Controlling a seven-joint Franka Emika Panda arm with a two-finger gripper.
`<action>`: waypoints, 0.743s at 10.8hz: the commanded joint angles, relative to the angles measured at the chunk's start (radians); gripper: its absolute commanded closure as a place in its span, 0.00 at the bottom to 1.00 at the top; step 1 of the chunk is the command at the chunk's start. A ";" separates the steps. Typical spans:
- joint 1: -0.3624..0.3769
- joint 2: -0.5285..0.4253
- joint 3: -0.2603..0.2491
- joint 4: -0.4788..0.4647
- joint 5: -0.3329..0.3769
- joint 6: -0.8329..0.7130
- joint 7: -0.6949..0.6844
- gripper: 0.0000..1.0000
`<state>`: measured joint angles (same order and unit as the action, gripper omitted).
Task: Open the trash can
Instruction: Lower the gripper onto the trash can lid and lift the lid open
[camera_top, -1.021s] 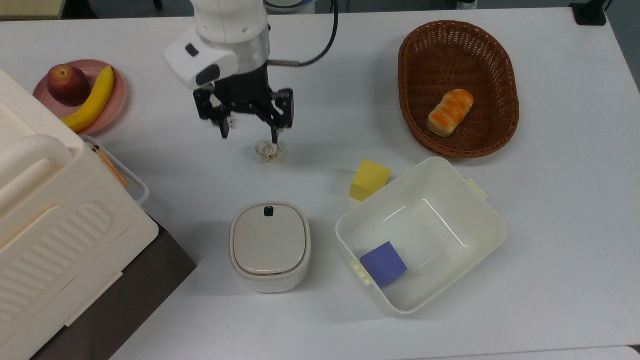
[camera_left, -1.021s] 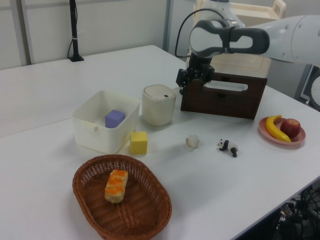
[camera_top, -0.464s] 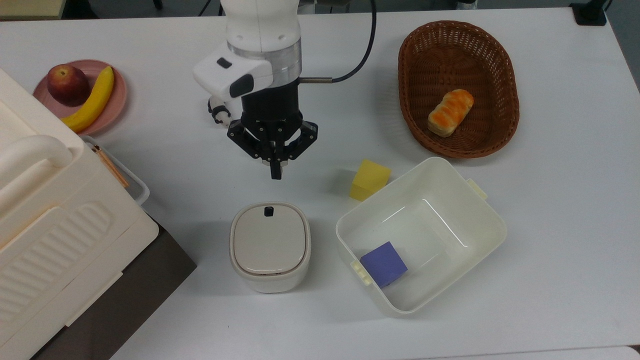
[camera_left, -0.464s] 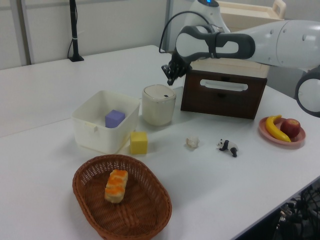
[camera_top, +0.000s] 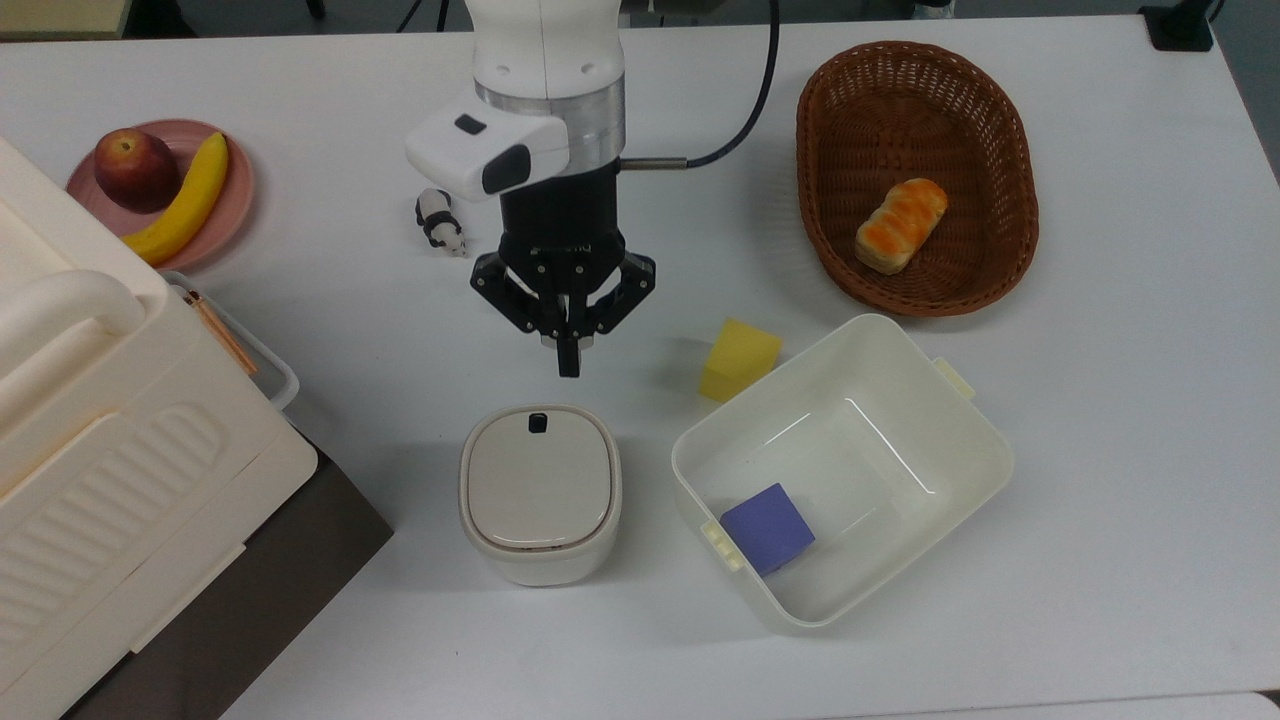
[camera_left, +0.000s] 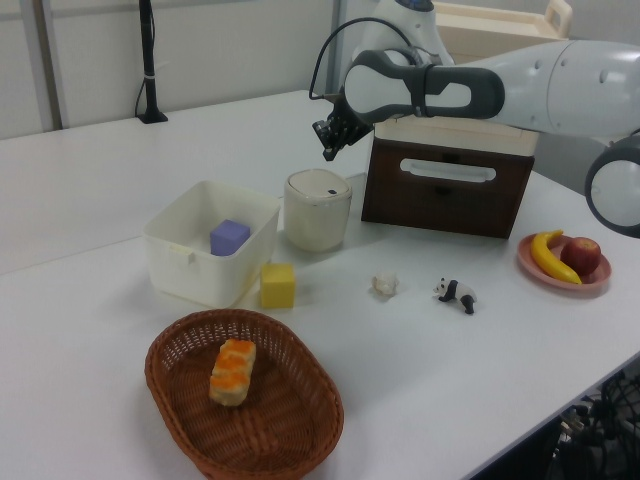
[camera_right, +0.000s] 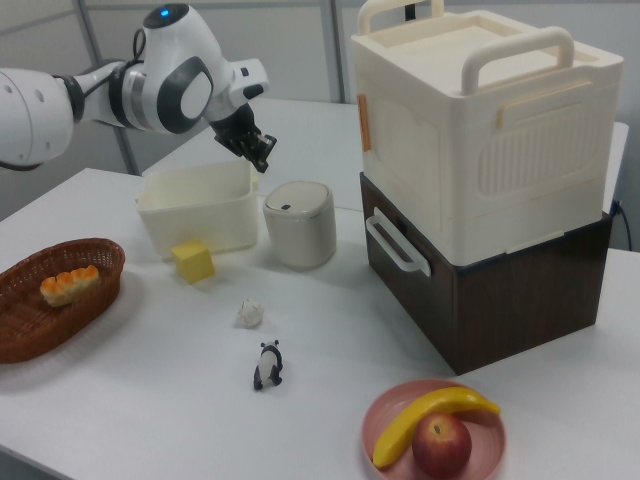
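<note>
Since half a second ago, tool (camera_top: 568, 368) pinched closed, nearer trash can (camera_top: 540, 493) | lid down

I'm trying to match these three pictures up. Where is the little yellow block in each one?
Top view: the yellow block sits right of centre, touching the white tub's upper-left wall.
Left view: the block lies left of centre, just in front of the tub.
Right view: the block is left of centre, before the tub.
Shared landmark: the white tub beside it.

The pincer (camera_left: 327, 152) hangs above the trash can (camera_left: 318, 209); its lid lies flat and closed.
</note>
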<state>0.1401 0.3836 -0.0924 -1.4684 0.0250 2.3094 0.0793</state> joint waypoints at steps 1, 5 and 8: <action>0.007 0.128 -0.018 0.113 -0.013 0.039 -0.009 1.00; 0.010 0.170 -0.018 0.117 -0.016 0.039 -0.007 1.00; 0.010 0.189 -0.018 0.109 -0.016 0.039 0.017 1.00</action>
<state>0.1370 0.5588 -0.0950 -1.3675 0.0215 2.3420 0.0793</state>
